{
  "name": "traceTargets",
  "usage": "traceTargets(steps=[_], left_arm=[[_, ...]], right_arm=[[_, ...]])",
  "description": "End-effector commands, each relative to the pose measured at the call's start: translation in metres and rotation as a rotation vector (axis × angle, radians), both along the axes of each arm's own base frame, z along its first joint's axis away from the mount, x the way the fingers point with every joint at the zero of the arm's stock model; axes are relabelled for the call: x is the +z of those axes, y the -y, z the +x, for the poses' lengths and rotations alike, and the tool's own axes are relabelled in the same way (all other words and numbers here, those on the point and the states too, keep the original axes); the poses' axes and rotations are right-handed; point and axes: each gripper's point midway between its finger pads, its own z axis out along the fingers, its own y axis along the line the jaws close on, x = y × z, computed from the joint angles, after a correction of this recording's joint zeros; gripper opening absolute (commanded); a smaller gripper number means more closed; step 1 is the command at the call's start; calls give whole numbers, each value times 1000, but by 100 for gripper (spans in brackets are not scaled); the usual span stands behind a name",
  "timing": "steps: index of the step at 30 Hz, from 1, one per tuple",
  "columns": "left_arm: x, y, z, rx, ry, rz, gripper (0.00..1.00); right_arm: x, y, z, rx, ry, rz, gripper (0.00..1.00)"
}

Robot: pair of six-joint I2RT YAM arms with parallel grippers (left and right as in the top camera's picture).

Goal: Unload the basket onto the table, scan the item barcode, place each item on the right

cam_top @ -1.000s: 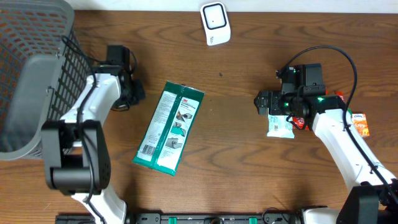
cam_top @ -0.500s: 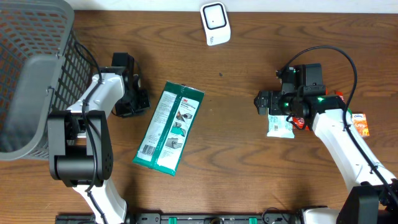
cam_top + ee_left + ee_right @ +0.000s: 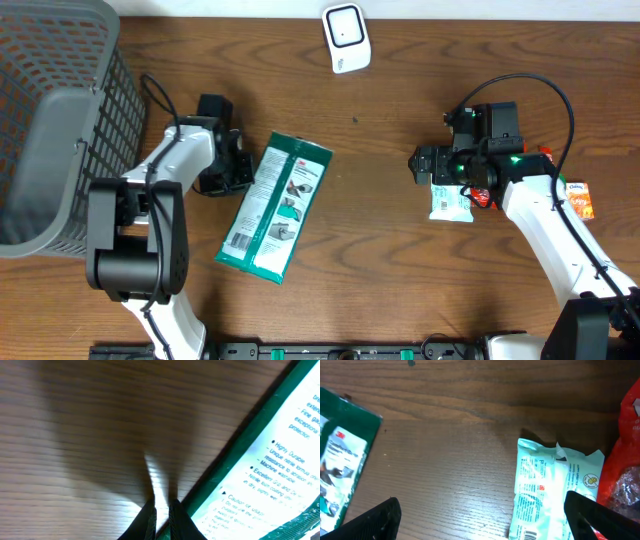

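Broadly, the wooden table (image 3: 400,260) shows open wood between the arms, and the grey basket (image 3: 60,60) fills the far left corner. The green package (image 3: 275,205) lies tilted left of centre. Its left long edge is just beside the left gripper (image 3: 162,515), whose fingers are nearly together. The right gripper (image 3: 420,165), spread wide, hangs over a small white packet (image 3: 450,203) well to the right.

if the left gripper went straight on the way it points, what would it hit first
Most likely the wooden table top right under the left gripper, just beside the dark green edge of the flat green and white plastic package. Whether the two already touch is unclear.
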Motion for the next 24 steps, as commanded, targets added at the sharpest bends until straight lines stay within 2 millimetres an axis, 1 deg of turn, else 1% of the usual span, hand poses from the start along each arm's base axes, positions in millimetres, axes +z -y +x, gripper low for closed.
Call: traceTargets(steps=[1, 6, 9, 12, 16, 18, 20, 24], left_arm=[[-16, 16, -20, -49, -60, -6, 13], [-16, 30, -23, -93, -57, -5, 15], [-16, 34, -24, -84, -61, -4, 16], [-16, 32, -26, -86, -68, 11, 17], [-16, 14, -37, -45, -118, 108, 17], [-16, 9, -45, -36, -149, 134, 17], [-14, 9, -52, -29, -180, 134, 17], [-15, 21, -67, -36, -235, 74, 17]], right_arm=[[1, -8, -2, 16, -6, 42, 99], [2, -14, -5, 4, -28, 91, 99], [4, -22, -8, 4, -50, 147, 99], [6, -31, -13, 29, -67, 200, 99], [6, -33, -15, 34, -75, 209, 99], [6, -32, -15, 33, -75, 207, 99], [6, -32, -15, 32, -74, 206, 99], [6, -32, -15, 32, -74, 206, 99]])
